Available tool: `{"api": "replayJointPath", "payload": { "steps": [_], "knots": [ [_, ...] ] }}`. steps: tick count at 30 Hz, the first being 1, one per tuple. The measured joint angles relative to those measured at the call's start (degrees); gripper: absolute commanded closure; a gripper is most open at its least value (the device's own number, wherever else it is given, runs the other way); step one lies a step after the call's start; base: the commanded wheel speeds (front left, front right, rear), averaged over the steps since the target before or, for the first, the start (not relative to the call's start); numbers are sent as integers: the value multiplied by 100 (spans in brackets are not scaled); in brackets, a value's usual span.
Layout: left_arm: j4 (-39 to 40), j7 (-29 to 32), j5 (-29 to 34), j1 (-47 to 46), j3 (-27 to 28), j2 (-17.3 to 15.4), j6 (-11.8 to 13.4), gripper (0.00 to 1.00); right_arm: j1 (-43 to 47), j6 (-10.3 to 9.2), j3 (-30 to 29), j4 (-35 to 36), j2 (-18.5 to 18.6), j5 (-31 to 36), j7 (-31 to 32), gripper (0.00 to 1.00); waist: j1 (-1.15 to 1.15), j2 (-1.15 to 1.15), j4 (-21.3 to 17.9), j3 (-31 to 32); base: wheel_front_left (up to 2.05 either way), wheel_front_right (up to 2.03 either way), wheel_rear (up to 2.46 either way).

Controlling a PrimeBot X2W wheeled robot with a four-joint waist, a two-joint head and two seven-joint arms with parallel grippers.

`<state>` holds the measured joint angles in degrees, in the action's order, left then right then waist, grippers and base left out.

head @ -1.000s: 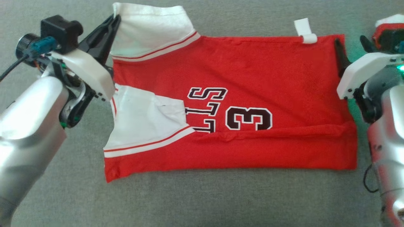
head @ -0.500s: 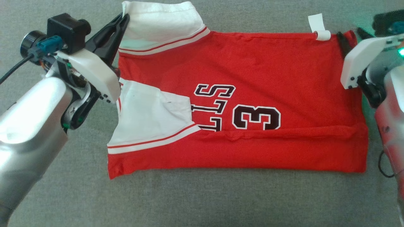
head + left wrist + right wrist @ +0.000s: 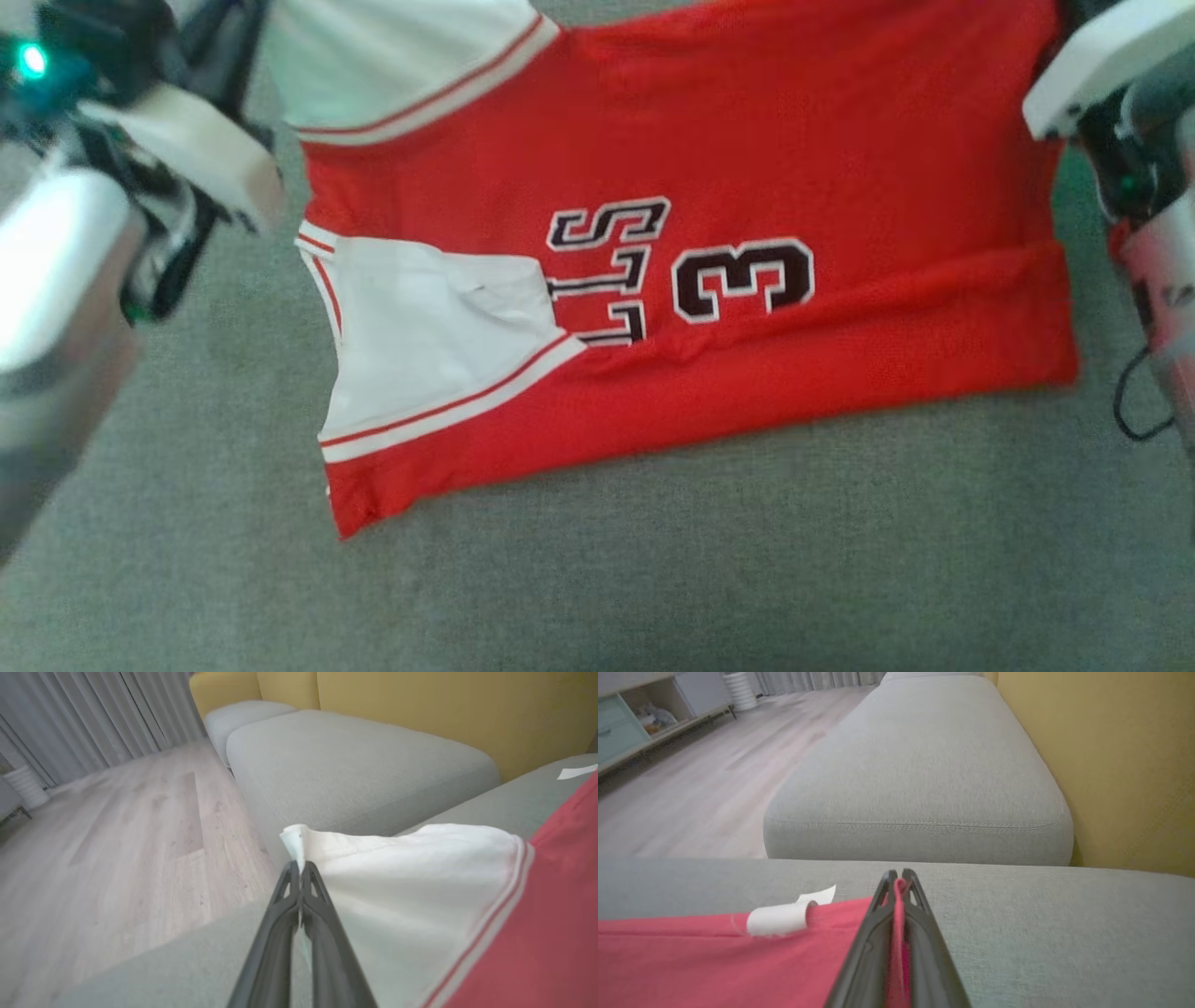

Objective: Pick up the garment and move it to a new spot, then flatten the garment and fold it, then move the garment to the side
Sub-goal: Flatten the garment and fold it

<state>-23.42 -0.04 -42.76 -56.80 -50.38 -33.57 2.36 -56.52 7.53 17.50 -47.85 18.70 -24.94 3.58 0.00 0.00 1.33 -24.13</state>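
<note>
Two far corners of the red basketball jersey (image 3: 747, 140) run off the head view's top edge, while its near edge lies slanted on the grey sofa cushion (image 3: 653, 579). Thin and limp, probably slick, it looks light and should sag between any two holds, so corner grips drawn taut suit it best. Bare cushion lies open in front of it.

From the left wrist, the left end effector (image 3: 299, 865) is clenched on the corner of the white sleeve (image 3: 397, 872). Just beyond, the cushion's edge drops to a wooden floor (image 3: 117, 835).

From the right wrist, the right end effector (image 3: 899, 875) is clamped on the red hem corner, with a white tag (image 3: 780, 919) just beside it. A second cushion (image 3: 920, 765) and a yellow backrest (image 3: 1111, 765) bound the far side.
</note>
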Motion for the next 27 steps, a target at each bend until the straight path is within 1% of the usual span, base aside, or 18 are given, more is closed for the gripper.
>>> {"api": "replayJointPath", "payload": {
  "steps": [1,4,5,11,14,18,20,23,27],
  "knots": [
    [-100,-98,107,-124,2,4,-2,100,-71,0,20,23,-11,-118,-42,100,0,0,-19,-20,0,0,0],
    [-452,-320,174,-512,40,107,-40,100,-231,0,59,91,-52,-393,-227,100,0,0,-68,-88,0,0,0],
    [-728,-476,269,-738,51,223,-43,100,-347,0,78,92,-62,-509,-404,100,1,0,-90,-135,0,0,0],
    [-1538,-1133,646,-1388,90,528,-52,100,-747,0,103,-46,-135,-742,-989,100,1,0,-121,-197,0,0,0],
    [-1819,-1246,694,-1564,99,671,-112,100,-795,0,335,-108,-174,-862,-1081,100,0,0,-118,-157,0,0,0],
    [-2123,-1301,675,-1454,54,825,-335,100,-760,0,681,-129,-130,-1152,-1109,100,0,0,-91,-64,0,0,0],
    [-2196,-1323,641,-1334,41,839,-424,100,-707,0,918,-126,-13,-1217,-1062,100,0,0,-67,-6,0,0,0],
    [-2257,-1314,481,-1073,12,858,-599,100,-504,0,1156,-101,192,-1493,-959,100,0,0,-14,105,0,0,0],
    [-2162,-1166,388,-699,-135,800,-728,100,-108,0,1615,75,475,-1852,-748,100,-1,0,62,281,0,0,0]
  ]
}}
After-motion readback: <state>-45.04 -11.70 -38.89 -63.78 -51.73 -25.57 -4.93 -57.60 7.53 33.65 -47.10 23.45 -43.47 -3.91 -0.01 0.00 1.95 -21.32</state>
